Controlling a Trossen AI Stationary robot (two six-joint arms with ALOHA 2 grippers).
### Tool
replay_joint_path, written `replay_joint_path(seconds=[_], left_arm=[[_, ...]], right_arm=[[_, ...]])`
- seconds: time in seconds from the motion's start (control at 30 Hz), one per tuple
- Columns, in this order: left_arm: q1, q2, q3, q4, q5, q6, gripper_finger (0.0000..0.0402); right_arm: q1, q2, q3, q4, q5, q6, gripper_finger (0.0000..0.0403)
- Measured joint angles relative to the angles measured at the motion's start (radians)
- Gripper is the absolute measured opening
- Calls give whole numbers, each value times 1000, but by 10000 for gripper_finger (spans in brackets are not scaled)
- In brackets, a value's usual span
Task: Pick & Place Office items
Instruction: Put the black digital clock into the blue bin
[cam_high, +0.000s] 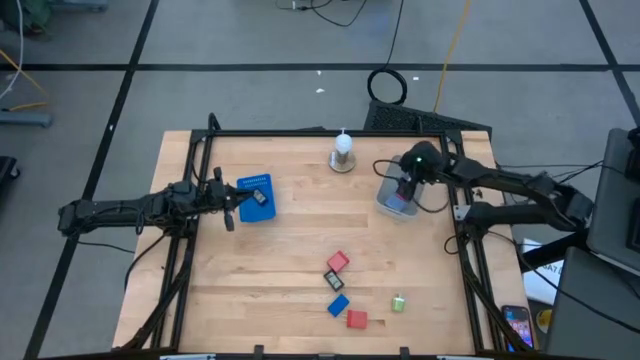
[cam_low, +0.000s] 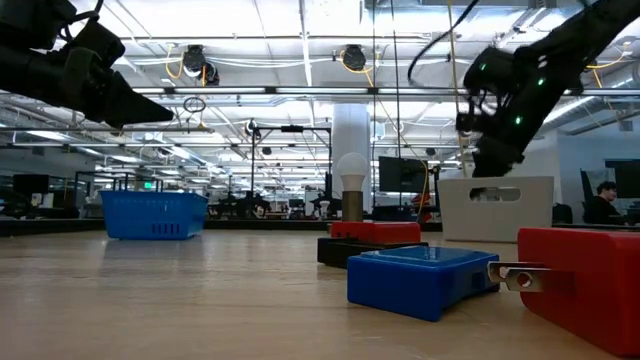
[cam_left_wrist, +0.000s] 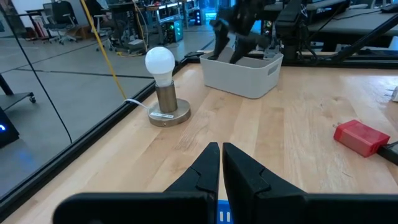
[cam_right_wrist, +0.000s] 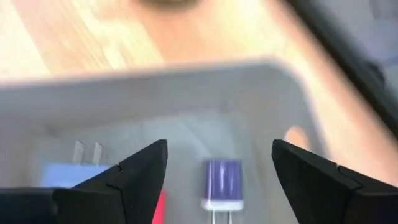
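Observation:
Several small office items lie loose near the table's front edge: a red piece (cam_high: 337, 262), a black one (cam_high: 333, 279), a blue one (cam_high: 338, 305), another red one (cam_high: 356, 319) and a green one (cam_high: 398, 302). My right gripper (cam_right_wrist: 219, 163) hangs open just above the grey tub (cam_high: 398, 198) at the far right. On the tub's floor lie a blue plug-like piece (cam_right_wrist: 223, 183), a pale blue one (cam_right_wrist: 67, 173) and a red one (cam_right_wrist: 159, 205). My left gripper (cam_left_wrist: 221, 160) is shut and waits level at the left, above the flat blue box (cam_high: 255, 197).
A lamp bulb on a round base (cam_high: 343, 152) stands at the far edge, between the blue box and the tub. A black frame (cam_high: 300, 132) runs around the table. Bare wood lies open across the table's middle.

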Motion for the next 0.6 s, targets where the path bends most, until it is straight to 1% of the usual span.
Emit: replay_joint_path(seconds=[0.1,0.2,0.27,0.37,0.43,0.5,0.53,0.6], left_arm=[[0,0,0,0,0,0,24],[0,0,0,0,0,0,24],[0,0,0,0,0,0,24],[0,0,0,0,0,0,24],[0,0,0,0,0,0,24],[0,0,0,0,0,0,24],[0,0,0,0,0,-1,24],[0,0,0,0,0,-1,24]], right_arm=[[34,-120,0,-1,-3,0,265],[55,-263,1,0,-64,12,231],[57,-359,1,6,-125,30,197],[57,-490,1,13,-236,38,132],[58,-557,2,12,-263,48,82],[58,-615,2,5,-264,49,31],[58,-640,2,3,-272,45,16],[57,-686,2,11,-321,40,12]])
